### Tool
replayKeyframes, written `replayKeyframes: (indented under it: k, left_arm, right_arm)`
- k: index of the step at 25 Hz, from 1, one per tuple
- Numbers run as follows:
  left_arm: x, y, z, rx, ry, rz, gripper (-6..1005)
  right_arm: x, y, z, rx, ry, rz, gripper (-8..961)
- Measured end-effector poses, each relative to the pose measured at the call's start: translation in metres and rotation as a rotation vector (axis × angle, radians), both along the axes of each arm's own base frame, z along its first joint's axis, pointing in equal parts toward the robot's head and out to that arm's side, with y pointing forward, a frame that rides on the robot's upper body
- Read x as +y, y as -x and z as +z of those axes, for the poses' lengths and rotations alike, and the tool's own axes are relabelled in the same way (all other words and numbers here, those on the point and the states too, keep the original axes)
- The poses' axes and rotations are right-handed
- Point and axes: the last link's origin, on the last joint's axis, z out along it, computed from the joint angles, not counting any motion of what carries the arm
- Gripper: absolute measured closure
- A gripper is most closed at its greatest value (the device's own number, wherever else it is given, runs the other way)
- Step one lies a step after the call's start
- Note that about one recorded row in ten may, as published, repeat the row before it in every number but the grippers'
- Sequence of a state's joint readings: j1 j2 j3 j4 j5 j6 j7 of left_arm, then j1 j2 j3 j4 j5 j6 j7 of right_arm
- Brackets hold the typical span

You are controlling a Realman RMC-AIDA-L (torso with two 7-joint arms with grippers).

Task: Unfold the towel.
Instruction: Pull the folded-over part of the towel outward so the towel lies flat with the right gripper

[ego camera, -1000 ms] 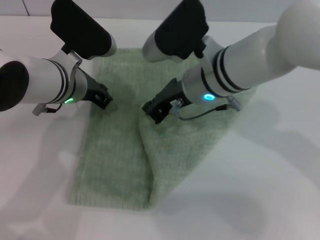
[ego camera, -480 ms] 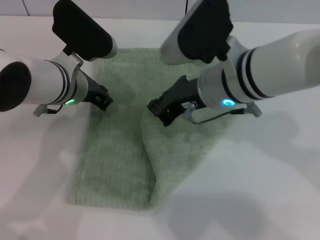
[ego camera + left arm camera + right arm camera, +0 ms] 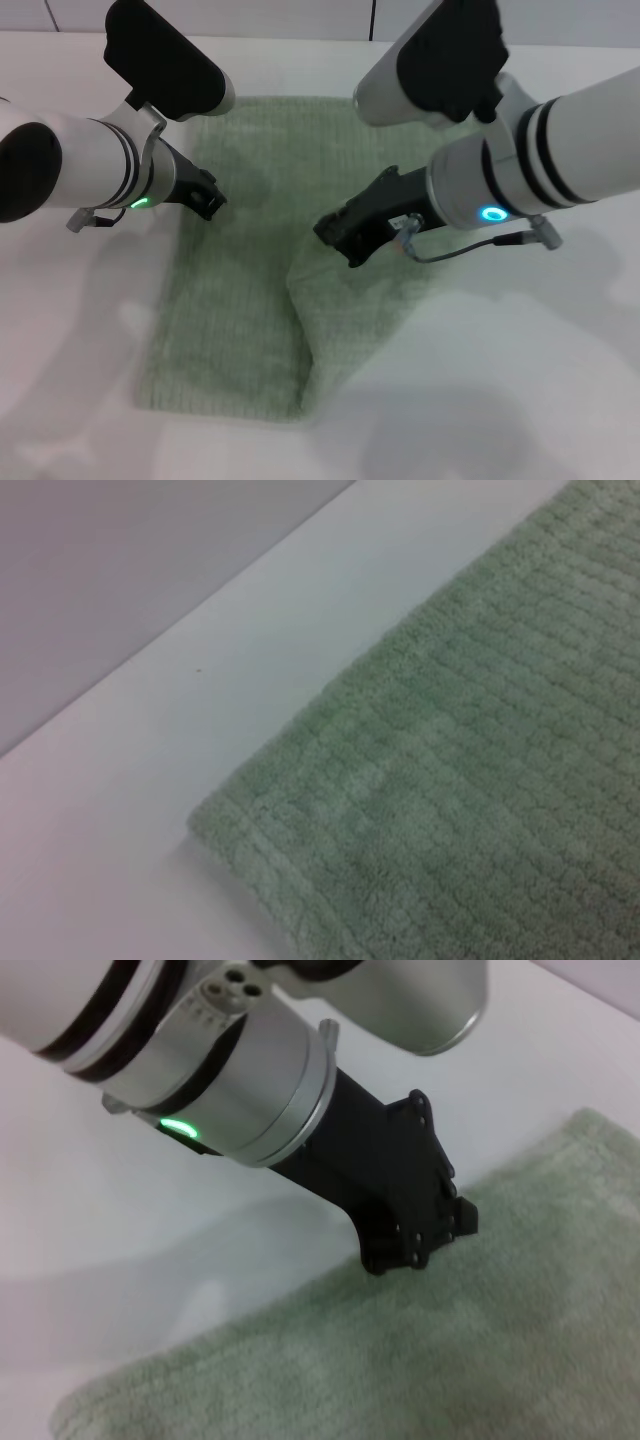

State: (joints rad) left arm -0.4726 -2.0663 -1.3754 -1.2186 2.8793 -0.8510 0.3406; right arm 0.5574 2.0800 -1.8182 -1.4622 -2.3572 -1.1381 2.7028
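The pale green towel (image 3: 235, 300) lies on the white table, its right part doubled over into a thicker flap (image 3: 370, 300). My left gripper (image 3: 208, 203) rests on the towel's left edge. In the right wrist view its black tip (image 3: 415, 1250) sits closed on that edge of the towel (image 3: 450, 1360). My right gripper (image 3: 340, 245) is at the flap's upper inner edge, and the cloth there bends toward it. The left wrist view shows only a towel corner (image 3: 480, 780) on the table.
The white table (image 3: 80, 330) surrounds the towel on all sides. Both forearms hang over the towel's far half. A wall or panel (image 3: 120, 570) runs behind the table's far edge.
My right gripper has moved to the right and slightly nearer, and the flap's upper edge has followed it. The left gripper has stayed in place on the left edge.
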Motion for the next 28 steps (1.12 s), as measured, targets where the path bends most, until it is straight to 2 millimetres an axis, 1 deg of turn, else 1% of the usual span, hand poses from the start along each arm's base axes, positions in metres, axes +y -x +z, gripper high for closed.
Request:
replayKeyframes:
  k: [4,10,18,28]
  left_arm:
    - [0.0,0.0,0.0,0.0,0.001,-0.001,939]
    - [0.0,-0.002,-0.002,0.0,0.004,-0.003,937]
    - [-0.001,-0.002,-0.002,0.0,0.005,-0.003,935]
    - [-0.002,0.001,-0.002,0.003,0.008,0.007,932]
  right_arm:
    - [-0.003,-0.002,0.007,-0.025,-0.004,-0.043,955]
    - [-0.011,-0.007,0.012,-0.064,0.013,-0.075,955]
    - [-0.024,-0.007,0.024,-0.093,0.053,-0.104,954]
    - [-0.041,-0.007,0.034,-0.144,0.114,-0.127,955]
